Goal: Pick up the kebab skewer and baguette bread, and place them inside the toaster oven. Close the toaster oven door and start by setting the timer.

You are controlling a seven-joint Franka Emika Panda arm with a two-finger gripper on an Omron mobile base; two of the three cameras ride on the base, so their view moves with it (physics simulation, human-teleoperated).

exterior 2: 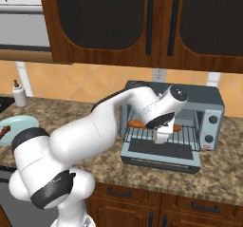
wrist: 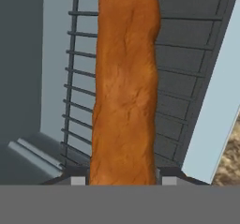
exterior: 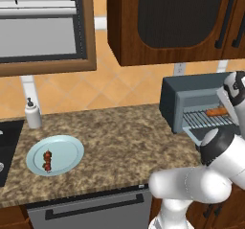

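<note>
In the left base view the arm reaches to the far right into the oven (exterior: 191, 101), whose door (exterior: 198, 136) hangs open and down; the baguette (exterior: 216, 111) lies on the wire rack (exterior: 206, 120) inside, and the end effector itself is partly in view at the baguette's right end. Far to the left of it, the skewer (exterior: 47, 161) rests on a pale blue plate (exterior: 67, 151) on the bench (exterior: 124, 137), with a white bottle (exterior: 32, 114) beyond the plate near the wall. In the right base view the wrist bends down into the oven mouth, and the end effector (exterior 2: 162, 137) sits at the baguette (exterior 2: 137, 124), whose 2 ends stick out either side of the hand along the rack (exterior 2: 187, 133); the door (exterior 2: 161, 156) lies flat just below it, and the oven's knobs (exterior 2: 212, 119) are to its right. In the hand view the baguette (wrist: 125, 78) runs straight up from between the 2 fingertips (wrist: 78, 180), which stand open with a gap to its sides, so the end effector is around the loaf but not gripping it, just over the rack (wrist: 187, 59) bars.
</note>
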